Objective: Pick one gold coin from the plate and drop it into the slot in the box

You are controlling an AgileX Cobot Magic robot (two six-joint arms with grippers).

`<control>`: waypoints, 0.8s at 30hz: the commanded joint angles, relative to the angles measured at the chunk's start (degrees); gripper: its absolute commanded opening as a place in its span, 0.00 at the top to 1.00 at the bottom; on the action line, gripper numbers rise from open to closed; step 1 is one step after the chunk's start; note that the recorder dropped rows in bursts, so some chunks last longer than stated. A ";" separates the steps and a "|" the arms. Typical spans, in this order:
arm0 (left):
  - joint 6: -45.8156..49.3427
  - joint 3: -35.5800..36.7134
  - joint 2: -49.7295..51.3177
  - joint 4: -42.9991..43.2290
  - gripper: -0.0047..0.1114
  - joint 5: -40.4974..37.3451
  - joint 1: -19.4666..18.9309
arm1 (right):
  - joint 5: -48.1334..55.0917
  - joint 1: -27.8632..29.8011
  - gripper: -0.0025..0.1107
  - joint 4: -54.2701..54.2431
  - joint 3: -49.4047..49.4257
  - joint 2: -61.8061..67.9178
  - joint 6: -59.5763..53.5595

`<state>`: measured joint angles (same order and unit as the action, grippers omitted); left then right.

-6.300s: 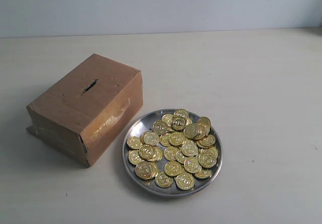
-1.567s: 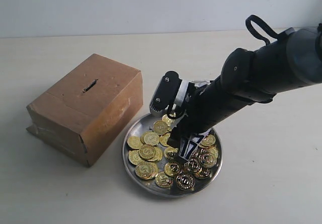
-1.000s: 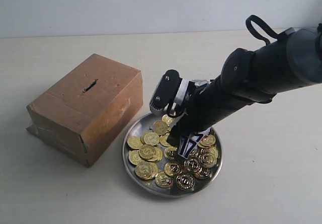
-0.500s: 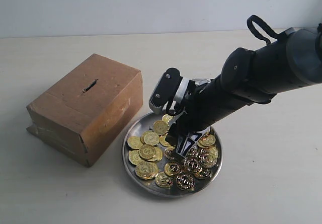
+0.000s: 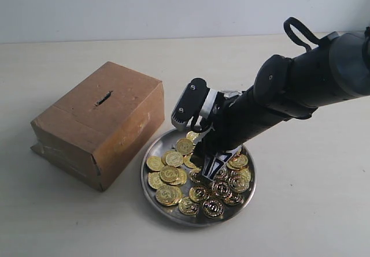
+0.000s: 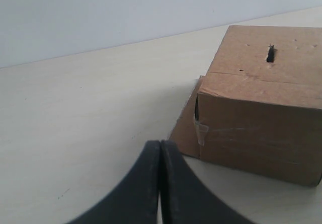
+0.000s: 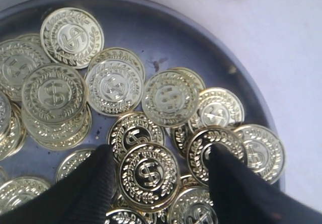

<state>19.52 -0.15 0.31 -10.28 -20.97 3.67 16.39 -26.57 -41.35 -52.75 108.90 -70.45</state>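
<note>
The right arm [image 5: 289,95] slants down from the right over the plate [image 5: 144,179], its wrist bent towards the heap. The right pincer [image 7: 162,153] is released, its fingers [image 7: 95,183] set apart on either side of one gold coin [image 7: 148,176] lying flat among the others; whether a tip touches it is hard to judge. The box [image 5: 98,124], with its slot [image 5: 103,99] on top, sits on the counter [image 5: 300,211] just beside the plate. The left pincer [image 6: 160,173] is clenched on nothing, hanging near the box.

The right arm [image 5: 300,89] leans in over the plate [image 5: 157,145] from the back right, so that side's blocked. The box [image 5: 98,124] sits just beside the plate's left rim. Above the box it's free, and the bench [image 5: 69,222] up front is open.
</note>
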 commanded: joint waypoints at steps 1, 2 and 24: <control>-0.16 0.15 -0.31 0.03 0.95 0.56 0.30 | -0.62 -0.11 0.51 -0.26 -0.37 -0.02 -0.03; -0.16 0.15 -0.31 0.03 0.95 0.56 0.30 | -0.50 -0.11 0.51 -0.15 -0.37 0.20 -0.03; -0.16 0.15 -0.31 0.03 0.95 0.56 0.30 | -0.40 -0.11 0.51 -0.24 -0.37 2.88 0.08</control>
<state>19.52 -0.15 0.31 -10.28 -20.97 3.67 16.20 -26.57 -41.58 -52.75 111.18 -70.34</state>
